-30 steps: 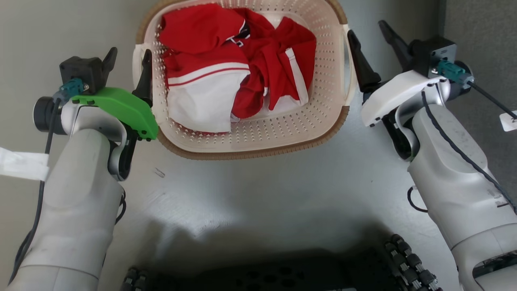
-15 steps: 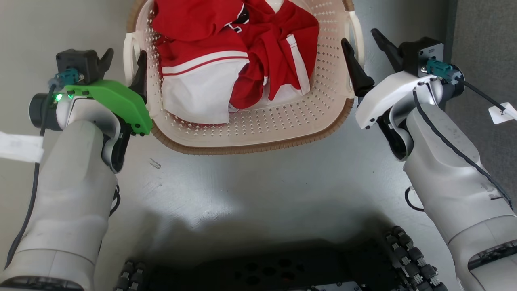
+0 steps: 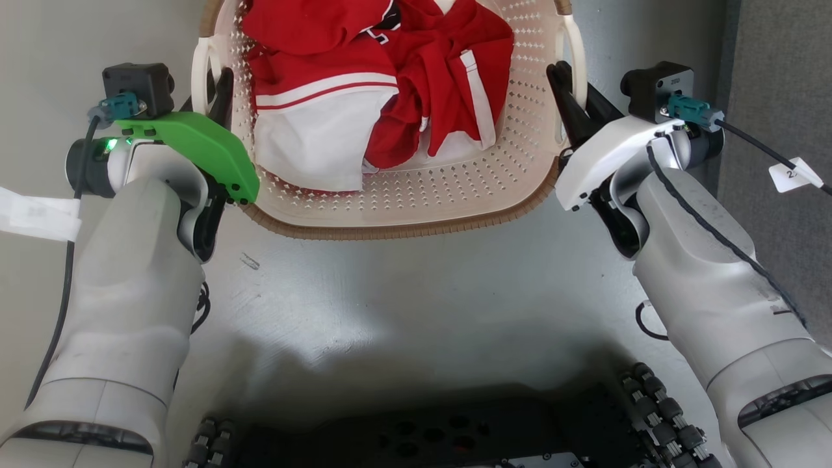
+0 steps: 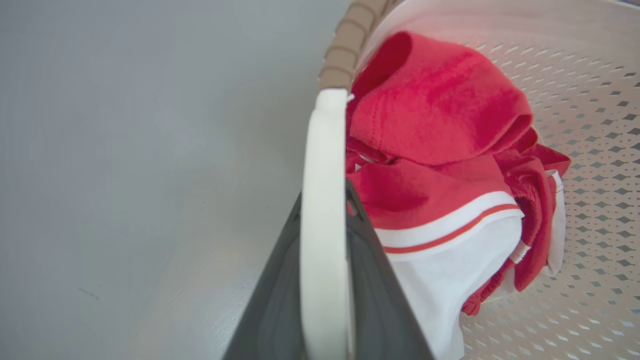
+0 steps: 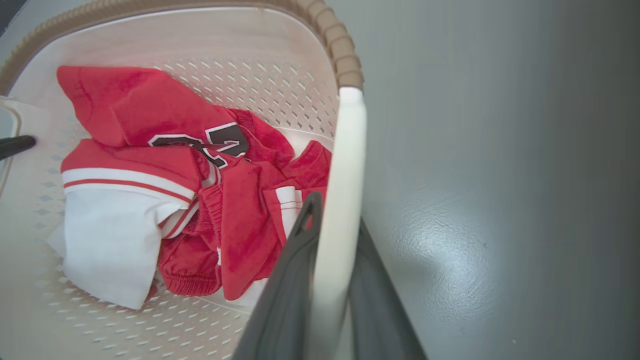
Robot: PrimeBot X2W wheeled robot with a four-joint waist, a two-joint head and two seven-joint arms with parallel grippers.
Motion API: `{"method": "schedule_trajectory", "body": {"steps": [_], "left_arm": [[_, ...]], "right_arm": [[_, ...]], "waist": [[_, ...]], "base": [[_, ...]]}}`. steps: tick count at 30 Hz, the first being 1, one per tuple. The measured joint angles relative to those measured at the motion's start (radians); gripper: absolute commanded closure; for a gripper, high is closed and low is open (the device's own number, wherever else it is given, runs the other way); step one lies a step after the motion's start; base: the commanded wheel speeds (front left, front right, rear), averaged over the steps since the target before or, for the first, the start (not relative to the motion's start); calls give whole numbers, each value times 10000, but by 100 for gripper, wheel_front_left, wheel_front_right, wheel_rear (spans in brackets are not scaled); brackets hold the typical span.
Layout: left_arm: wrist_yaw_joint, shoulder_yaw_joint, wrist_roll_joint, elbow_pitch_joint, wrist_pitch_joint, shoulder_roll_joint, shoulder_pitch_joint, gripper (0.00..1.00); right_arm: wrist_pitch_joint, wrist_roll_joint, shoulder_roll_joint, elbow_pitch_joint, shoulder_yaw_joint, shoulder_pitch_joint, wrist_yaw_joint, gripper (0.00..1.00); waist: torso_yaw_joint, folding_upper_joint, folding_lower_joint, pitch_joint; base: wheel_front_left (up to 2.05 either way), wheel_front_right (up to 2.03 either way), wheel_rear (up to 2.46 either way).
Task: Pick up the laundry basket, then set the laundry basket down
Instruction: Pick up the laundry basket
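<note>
The laundry basket (image 3: pixel 416 208), cream perforated plastic with a brown rim, stands on the grey floor at the top centre of the head view, holding red and white clothes (image 3: pixel 364 71). My left gripper (image 3: pixel 209 91) is shut on the basket's left loop handle (image 3: pixel 198 65). In the left wrist view the white handle (image 4: pixel 322 150) runs between my left gripper's (image 4: pixel 325 195) dark fingers. My right gripper (image 3: pixel 572 81) is shut on the right loop handle (image 3: pixel 577 45). The right wrist view shows that handle (image 5: pixel 347 150) pinched in my right gripper (image 5: pixel 337 215), with the clothes (image 5: pixel 150 125) beyond it.
My dark wheeled base (image 3: pixel 422 435) fills the bottom edge of the head view. Grey floor (image 3: pixel 403 305) lies between base and basket. A darker carpeted strip (image 3: pixel 780 65) runs along the right. White tags hang from both arm cables.
Both grippers went from open, straddling the basket's sides, to shut on the two loop handles. The handles now stand up from the rim. The head view shifted slightly.
</note>
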Motion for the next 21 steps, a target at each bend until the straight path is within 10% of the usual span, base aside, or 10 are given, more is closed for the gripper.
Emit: {"method": "schedule_trajectory", "body": {"steps": [21], "left_arm": [[-63,-186,-341,1388,-332,-328,-74,100]], "right_arm": [[2,301,173,1239,176,-164,86,100]], "waist": [[-8,0,0,-1069]], "base": [[0,0,0]]}}
